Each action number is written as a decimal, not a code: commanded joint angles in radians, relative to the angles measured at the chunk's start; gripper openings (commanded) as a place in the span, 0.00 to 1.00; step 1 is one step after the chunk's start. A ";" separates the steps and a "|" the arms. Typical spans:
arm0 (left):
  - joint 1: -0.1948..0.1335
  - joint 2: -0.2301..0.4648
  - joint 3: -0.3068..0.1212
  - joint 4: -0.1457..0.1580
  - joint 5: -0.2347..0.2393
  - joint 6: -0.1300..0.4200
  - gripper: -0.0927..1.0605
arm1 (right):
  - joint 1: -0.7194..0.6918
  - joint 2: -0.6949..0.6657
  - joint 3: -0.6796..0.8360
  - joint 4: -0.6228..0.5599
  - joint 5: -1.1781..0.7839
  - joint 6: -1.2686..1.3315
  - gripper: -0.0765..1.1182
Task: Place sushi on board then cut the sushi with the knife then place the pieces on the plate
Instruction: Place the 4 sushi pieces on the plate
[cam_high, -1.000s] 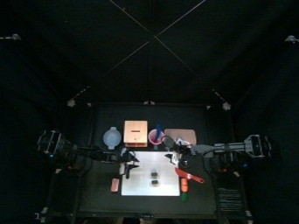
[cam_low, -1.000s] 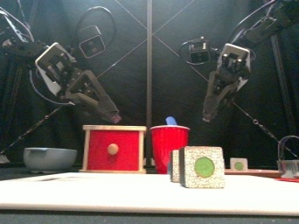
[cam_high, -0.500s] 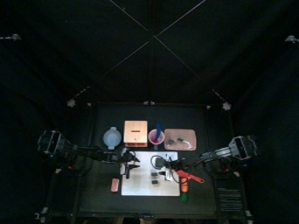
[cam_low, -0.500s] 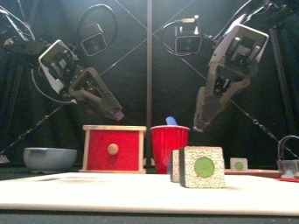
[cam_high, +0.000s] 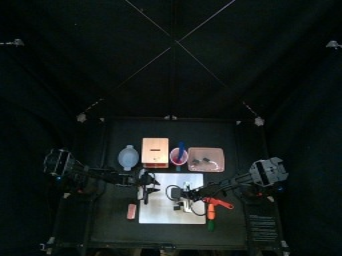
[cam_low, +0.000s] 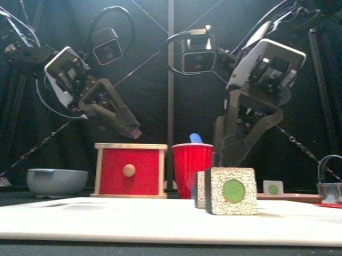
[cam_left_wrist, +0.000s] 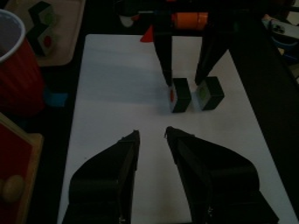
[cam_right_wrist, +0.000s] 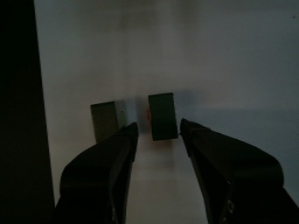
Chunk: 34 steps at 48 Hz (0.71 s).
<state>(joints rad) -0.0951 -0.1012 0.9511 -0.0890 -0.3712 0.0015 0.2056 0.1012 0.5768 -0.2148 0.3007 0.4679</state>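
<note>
Right wrist view: two dark green toy sushi blocks (cam_right_wrist: 163, 116) standing side by side on white cutting board (cam_right_wrist: 233, 70). My right jaws wide, hovering above, one block lined between them; my left jaws open, farther off.

1. The white cutting board (cam_left_wrist: 117, 96) looks smooth, matt and plastic.
2. The sushi pieces (cam_low: 230, 190) have dull, plastic-looking dark green sides and a flat pale face.
3. The box (cam_low: 130, 170) is pale bare wood, and its drawer front is painted red with a soft sheen.
4. The red cup (cam_low: 194, 165) is smooth, slightly glossy plastic.
5. The bowl (cam_low: 56, 181) is smooth with a faint sheen.
6. The cutter (cam_low: 329, 195) is red plastic.
7. The back curtain (cam_high: 171, 60) is matt black cloth.
8. The left hand (cam_left_wrist: 152, 134) and right hand (cam_right_wrist: 158, 127) have smooth, dull black jaws.
</note>
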 joint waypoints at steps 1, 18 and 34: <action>-0.002 -0.003 -0.021 -0.002 -0.005 0.002 0.71 | -0.005 0.000 -0.034 -0.008 -0.003 -0.002 0.73; -0.002 0.000 -0.021 0.000 -0.005 0.003 0.71 | -0.025 0.032 -0.057 -0.009 -0.003 0.002 0.60; -0.002 0.003 -0.021 0.000 -0.005 0.003 0.71 | -0.161 -0.175 0.078 0.043 0.046 0.005 0.59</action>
<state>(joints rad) -0.0951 -0.0936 0.9511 -0.0905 -0.3712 0.0031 0.0813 0.0291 0.6335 -0.1779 0.3421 0.4694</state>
